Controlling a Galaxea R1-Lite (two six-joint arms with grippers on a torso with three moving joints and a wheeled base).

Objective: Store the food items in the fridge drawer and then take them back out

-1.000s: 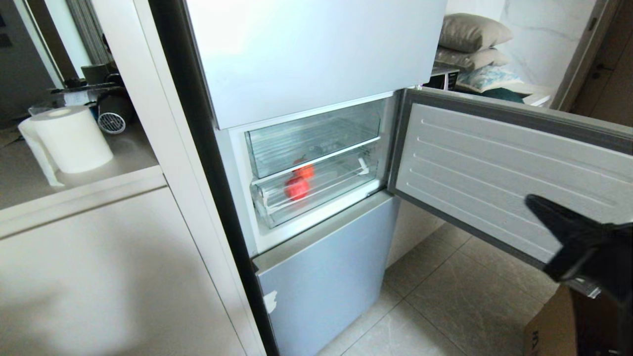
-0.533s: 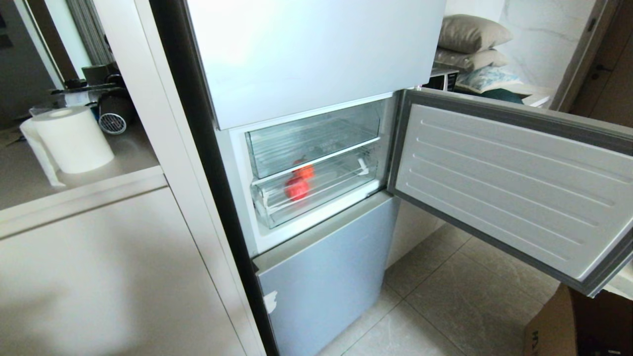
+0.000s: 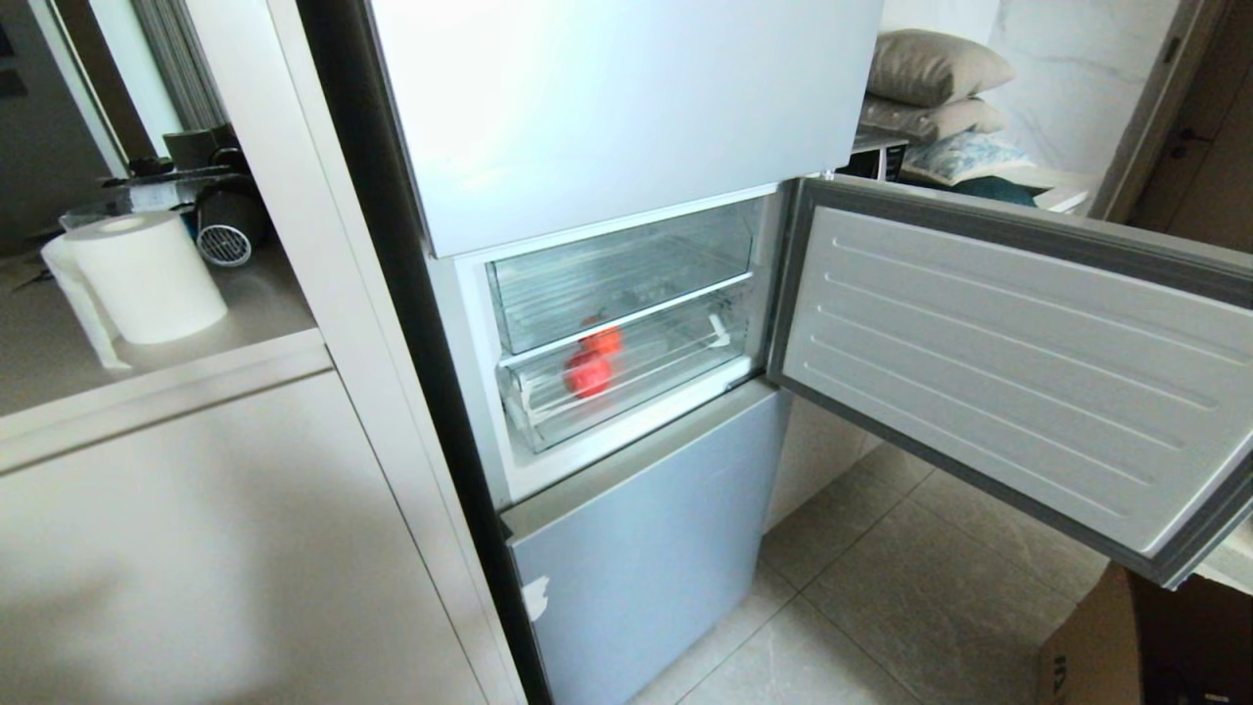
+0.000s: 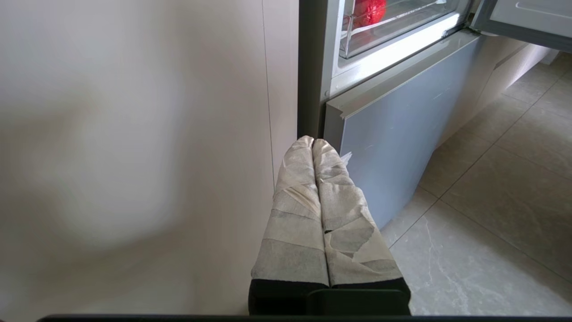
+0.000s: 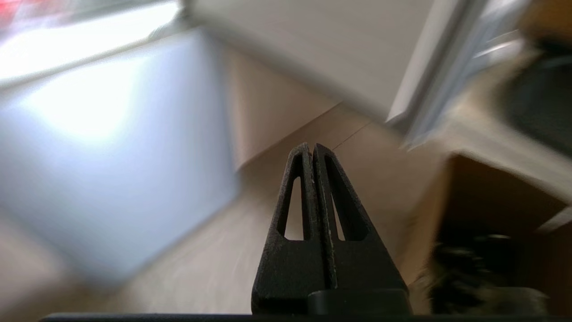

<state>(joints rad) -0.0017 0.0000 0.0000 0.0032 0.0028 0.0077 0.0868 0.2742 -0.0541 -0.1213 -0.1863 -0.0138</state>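
While my jaws rest empty, the fruit [image 3: 587,372] sits mid-frame in the fridge drawer [image 3: 626,387].
Left gripper [image 4: 313,142] and right gripper [image 5: 310,146]: jaws pressed together, holding nothing.

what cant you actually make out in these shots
- Food items: head view, ribbed clear fridge drawer front distorts them; one or two red pieces, cannot tell.
- Same food, left wrist view: cut off by the top edge.
- Right gripper: outside the head view; its surroundings are motion-blurred.
- Cardboard box: head view, contents dark, cut by the corner.
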